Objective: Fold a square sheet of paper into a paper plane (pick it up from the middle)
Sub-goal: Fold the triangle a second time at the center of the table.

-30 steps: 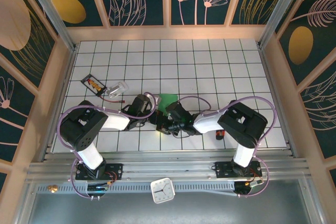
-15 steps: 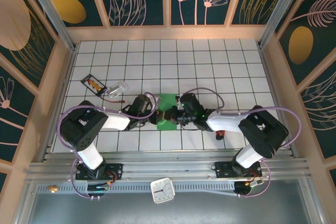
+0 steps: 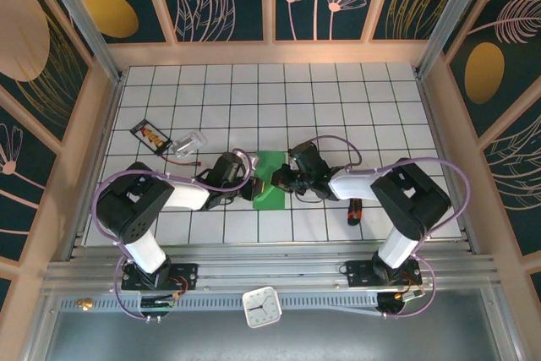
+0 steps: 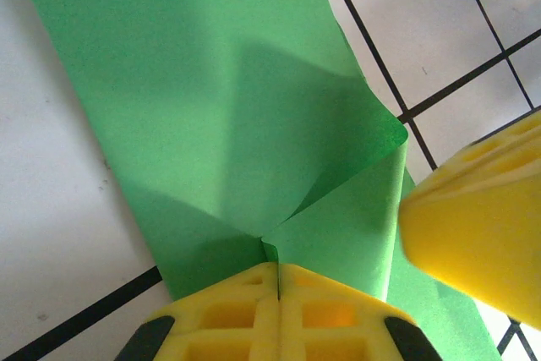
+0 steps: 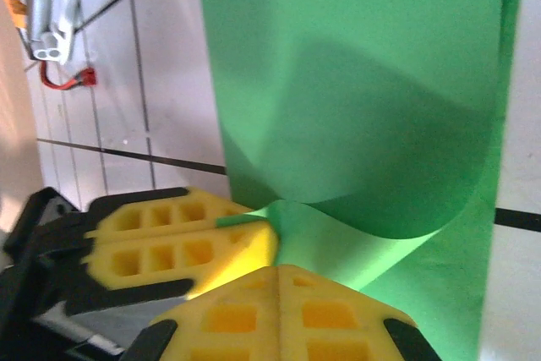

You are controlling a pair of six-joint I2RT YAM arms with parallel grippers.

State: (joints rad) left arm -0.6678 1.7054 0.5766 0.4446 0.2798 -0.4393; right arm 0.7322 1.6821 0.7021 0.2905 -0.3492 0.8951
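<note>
The left end effector, fingers pressed together, pinches the curled flap of the square sheet of paper, which lies near the middle of the worktop. The right end effector, also closed, crowds in beside it, so opposing pulls could tear or skew the crease.

Both arms reach low and inward, elbows bent outward, wrists turned toward each other. Left gripper: jaws pressed together, pinching a fold of the square sheet of paper. Right gripper: jaws closed, its tip just beside the left's.
</note>
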